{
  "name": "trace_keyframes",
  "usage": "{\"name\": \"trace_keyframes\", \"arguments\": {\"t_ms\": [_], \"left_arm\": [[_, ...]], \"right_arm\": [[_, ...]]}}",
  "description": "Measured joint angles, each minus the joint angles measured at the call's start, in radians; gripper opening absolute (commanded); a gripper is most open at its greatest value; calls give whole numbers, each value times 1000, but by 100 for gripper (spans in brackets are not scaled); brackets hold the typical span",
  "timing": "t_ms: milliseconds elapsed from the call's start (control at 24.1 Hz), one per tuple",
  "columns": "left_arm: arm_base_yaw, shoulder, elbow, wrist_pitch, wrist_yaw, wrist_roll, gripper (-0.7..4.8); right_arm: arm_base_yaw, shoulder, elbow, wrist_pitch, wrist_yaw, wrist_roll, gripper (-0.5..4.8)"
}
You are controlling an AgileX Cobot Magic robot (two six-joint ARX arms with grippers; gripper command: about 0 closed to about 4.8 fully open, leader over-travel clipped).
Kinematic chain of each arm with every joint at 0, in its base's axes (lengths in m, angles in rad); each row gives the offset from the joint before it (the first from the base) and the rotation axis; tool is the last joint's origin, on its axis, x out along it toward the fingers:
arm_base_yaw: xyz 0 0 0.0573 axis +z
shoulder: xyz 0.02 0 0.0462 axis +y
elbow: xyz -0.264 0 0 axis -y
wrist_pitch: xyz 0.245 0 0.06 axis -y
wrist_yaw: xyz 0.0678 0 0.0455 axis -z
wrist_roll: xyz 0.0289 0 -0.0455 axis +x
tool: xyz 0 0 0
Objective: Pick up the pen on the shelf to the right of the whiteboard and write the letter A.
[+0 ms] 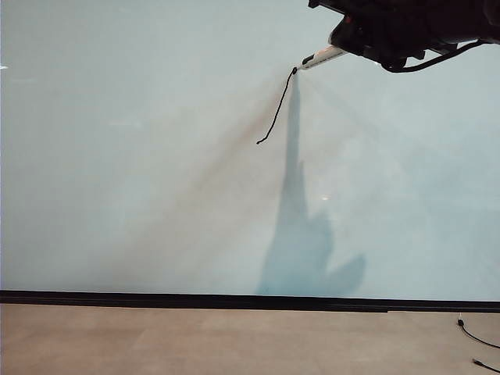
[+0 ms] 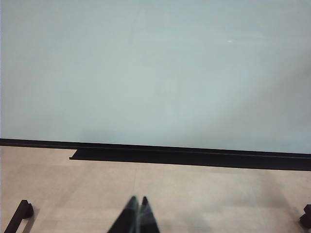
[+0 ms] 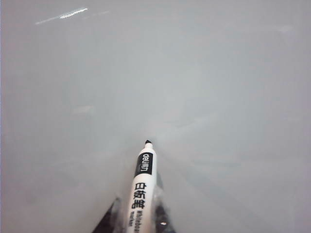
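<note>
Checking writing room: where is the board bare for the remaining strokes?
The glossy pale whiteboard is bare left of and below the thin black stroke. Crowded top right: right pincer holding the white marker.

**Pen tip on the board, one slanted stroke drawn**

So the right gripper (image 1: 350, 43) comes in at the top right corner, mostly a dark bulk cut off by the frame edge, clamped on the pen (image 1: 322, 56). The white barrel sticks out from the jaws, slanting down and away, and its dark tip sits right on the whiteboard (image 1: 141, 156). From the tip, a thin black stroke (image 1: 276, 108) runs further down and away from the jaws, a bit wavy. The arm's shadow (image 1: 301, 234) falls on the board below. A black strip (image 1: 195, 298) lines the board's lower edge. Left gripper isn't showing.
</note>
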Motion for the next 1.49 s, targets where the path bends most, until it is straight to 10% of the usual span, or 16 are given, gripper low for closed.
{"name": "trace_keyframes", "arguments": {"t_ms": [1493], "left_arm": [[0, 0, 0, 0, 0, 0, -4]], "right_arm": [[1, -2, -27, -45, 40, 19, -9]]}}
